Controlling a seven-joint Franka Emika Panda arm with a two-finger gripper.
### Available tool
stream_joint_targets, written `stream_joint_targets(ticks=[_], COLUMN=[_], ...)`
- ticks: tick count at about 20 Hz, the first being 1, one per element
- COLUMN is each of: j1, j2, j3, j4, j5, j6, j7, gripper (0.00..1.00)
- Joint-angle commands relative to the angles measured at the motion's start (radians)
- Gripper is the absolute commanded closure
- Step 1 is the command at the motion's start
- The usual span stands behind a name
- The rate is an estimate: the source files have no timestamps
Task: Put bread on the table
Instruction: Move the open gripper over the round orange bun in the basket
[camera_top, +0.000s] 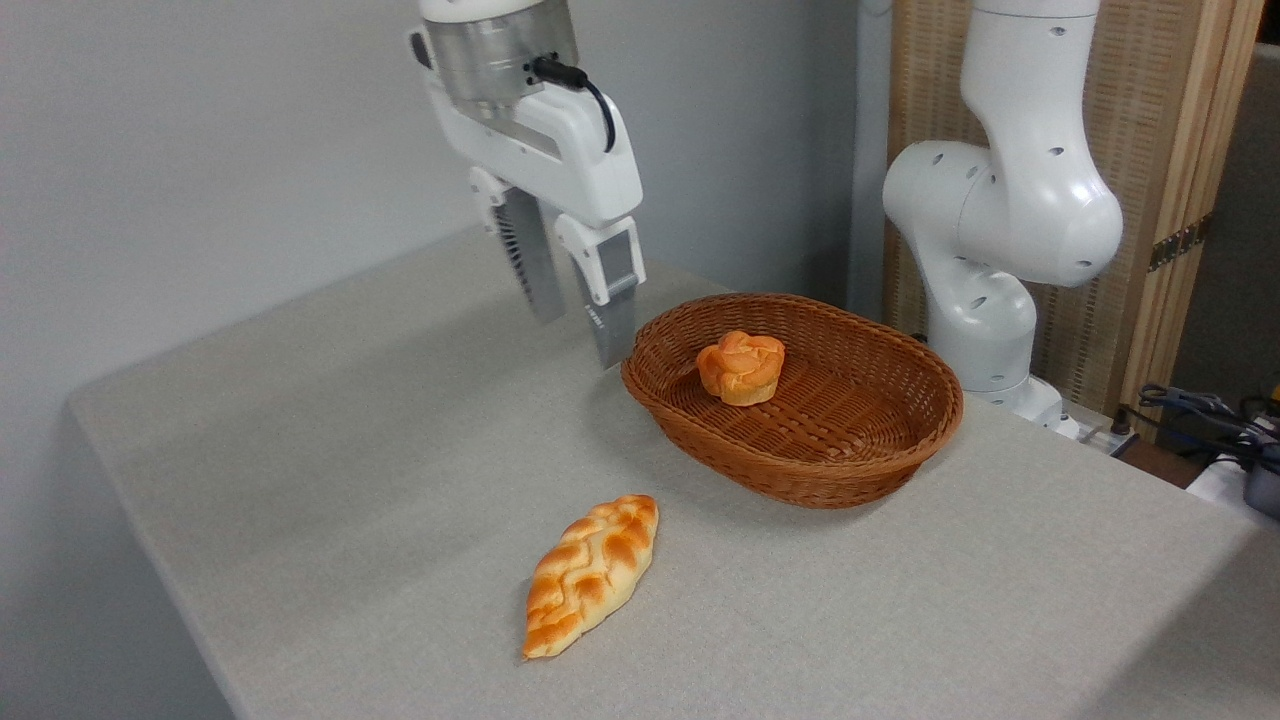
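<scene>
The bread (741, 367), a small round orange-brown bun with a knotted top, sits inside the brown wicker basket (850, 470) on the grey-beige table (350, 450). My gripper (580, 340) hangs open above the table just left of the basket's rim, fingers pointing down, nothing between them. It is to the left of the bun and higher than it, not touching the basket.
A longer golden braided loaf (592, 572) lies on the table in front of the basket. The arm's white base (985, 330) stands behind the basket at the right. Cables (1215, 415) lie at the far right edge. A grey wall runs behind.
</scene>
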Motion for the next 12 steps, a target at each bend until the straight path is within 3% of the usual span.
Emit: stream_joint_targets(ticks=[1,3,7,12], j1=[-0.078,-0.142,-0.222,-0.261], j2=[-0.179,-0.213,-0.269,-0.319], j3=[0.013,0.016,0.018,0.018], j4=[-0.24,-0.309,-0.42,-0.547], j5=[-0.008,-0.006,-0.006,-0.006], j6=[0.006,0.007,0.007,-0.008], j7=[0.001,0.001,0.002,-0.001], gripper=[0.0,0.0,0.0,0.0])
